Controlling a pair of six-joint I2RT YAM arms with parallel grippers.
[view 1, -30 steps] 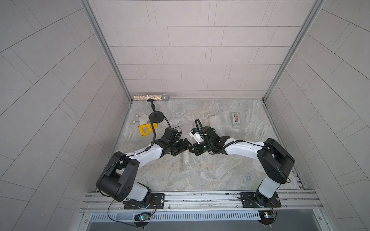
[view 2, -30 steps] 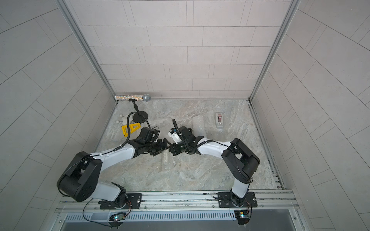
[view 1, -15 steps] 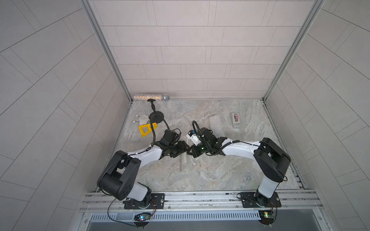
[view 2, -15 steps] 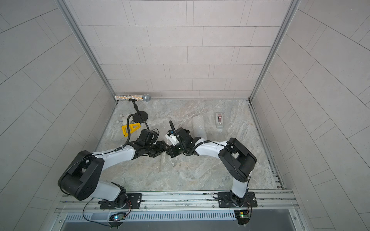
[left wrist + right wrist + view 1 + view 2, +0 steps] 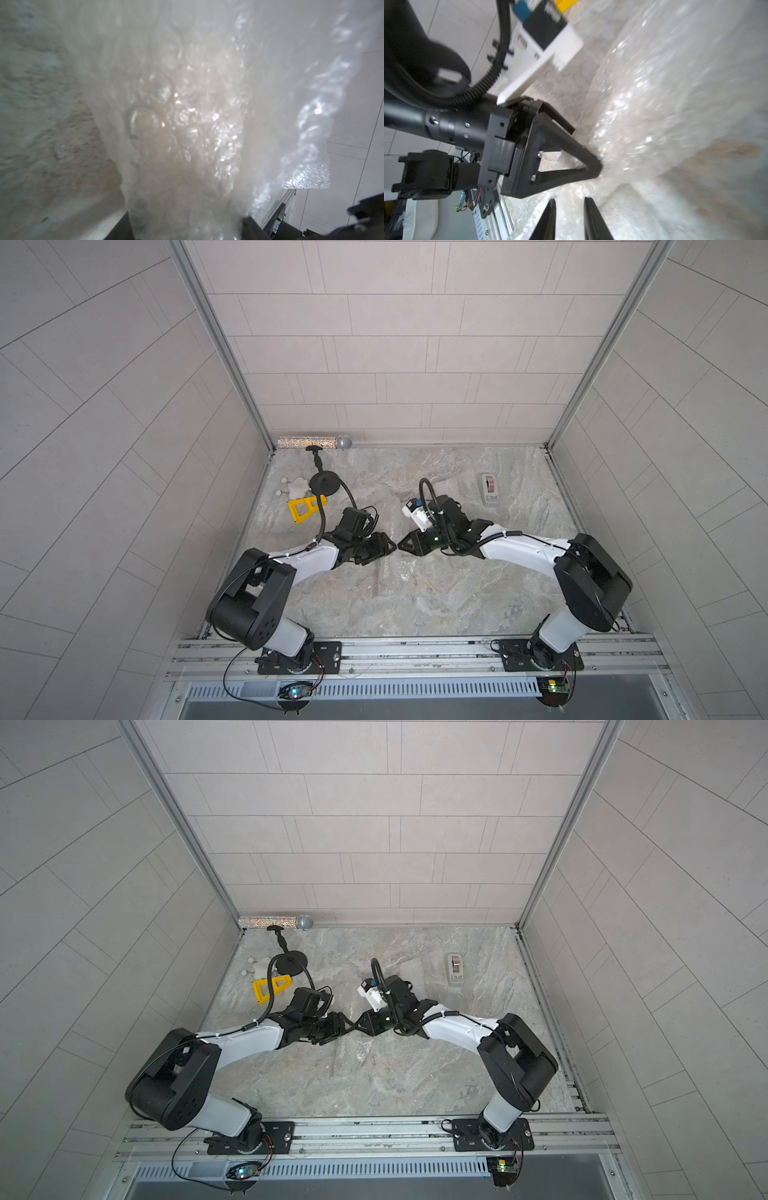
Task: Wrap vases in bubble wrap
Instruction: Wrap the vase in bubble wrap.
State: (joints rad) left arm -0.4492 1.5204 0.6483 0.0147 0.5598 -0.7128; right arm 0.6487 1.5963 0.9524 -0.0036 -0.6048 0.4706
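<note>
The left tool (image 5: pixel 390 546) has its jaws apart with bubble wrap (image 5: pixel 187 116) bunched between them; whether they pinch it cannot be told. The right tool (image 5: pixel 569 200) stands narrowly open, its tips close to the wrap, with nothing seen between them. Both tools meet tip to tip at mid-worktop (image 5: pixel 457 593). There the wrap is clear, shiny and crumpled into a blurred mound. A white scalloped thing lies at the far left.

Grey-beige marbled bench (image 5: pixel 519 605), clear bubble wrap (image 5: pixel 187 116) with round-bubble pattern, yellow tool (image 5: pixel 305 509), glittery silver microphone (image 5: pixel 313 442), white tiled walls (image 5: pixel 395 344)
</note>
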